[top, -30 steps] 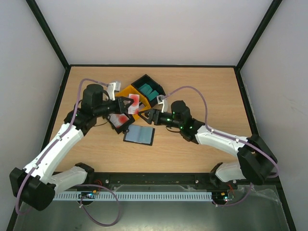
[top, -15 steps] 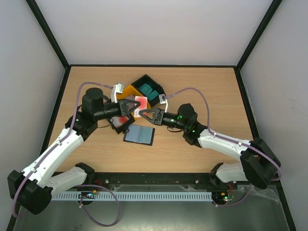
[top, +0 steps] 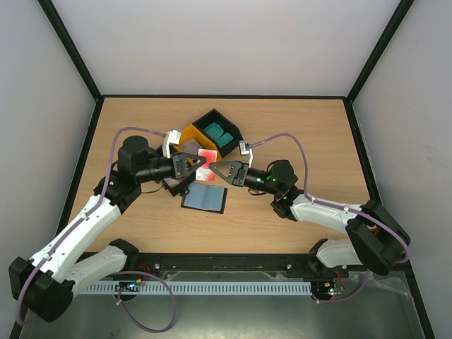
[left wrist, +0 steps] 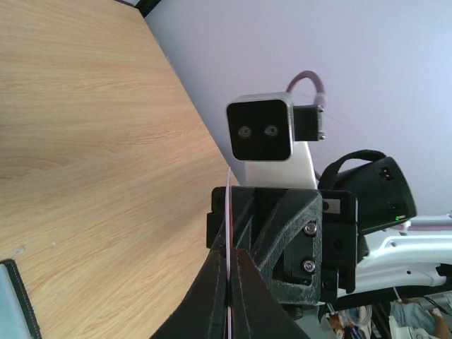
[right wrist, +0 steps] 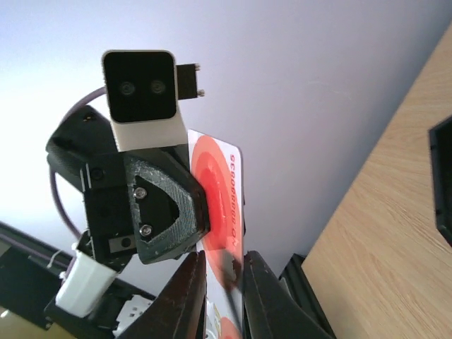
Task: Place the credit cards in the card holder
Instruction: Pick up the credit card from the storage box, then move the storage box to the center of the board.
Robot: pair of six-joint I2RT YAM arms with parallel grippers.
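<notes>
Your left gripper [top: 202,162] is clamped on the red-and-white card [right wrist: 220,176] above the card holder [top: 205,198]. The right gripper [right wrist: 224,263] straddles it narrowly (grip unclear), so let go early and it could drop.

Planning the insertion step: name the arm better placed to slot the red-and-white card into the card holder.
Right, probably. The right gripper straddles the red-and-white card, close to the open card holder; the left gripper, shut on the card's other edge, need only let go.

white arms [top: 74,227], black jaws, mauve cables [left wrist: 308,73]
</notes>
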